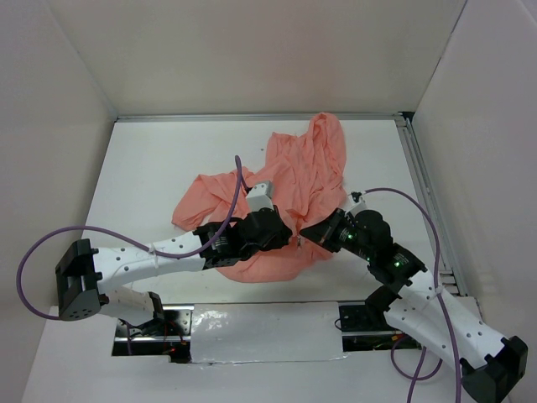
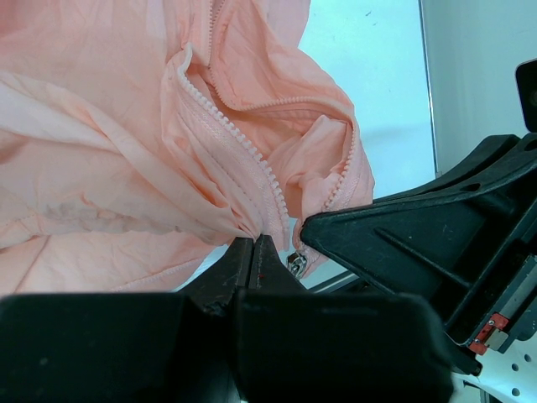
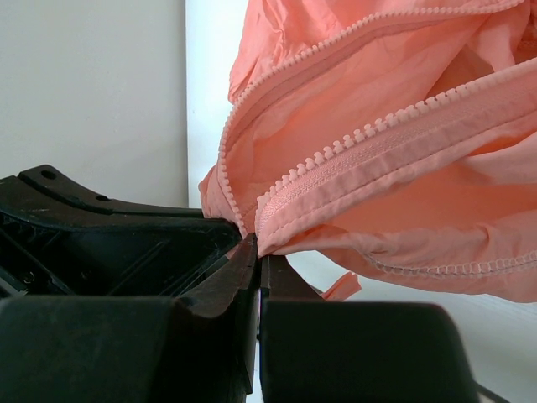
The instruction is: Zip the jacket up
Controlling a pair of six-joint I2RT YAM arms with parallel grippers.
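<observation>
You have the large salmon-pink jacket of thin, wrinkled fabric [image 1: 289, 180] lying crumpled in the middle of the white counter [image 1: 151, 168], its near hem drawn toward the two arms; the step in hand looks like the start of the zip, with both sides of the opening gathered at the bottom; the black left fingers [image 2: 239, 256] are clenched on a pinch of fabric right at the foot of one row of pale plastic zipper teeth [image 2: 243, 143], and the black right fingers [image 3: 243, 260] are clenched on the lower end of the other row, just beside them; in the left wrist view a small silvery piece [image 2: 295, 264], probably the slider, hangs at the hem between the two grips, though it is too small to tell whether the second row is seated in it; the teeth above run apart in a loose curve, so I judge the jacket fully unzipped; the next move calls for you to keep one grip holding the hem taut while the other lets go, takes the slider's pull and draws it away from you along the teeth; slack cloth could bunch and jam it; no box, bin or other container shows in any view.
</observation>
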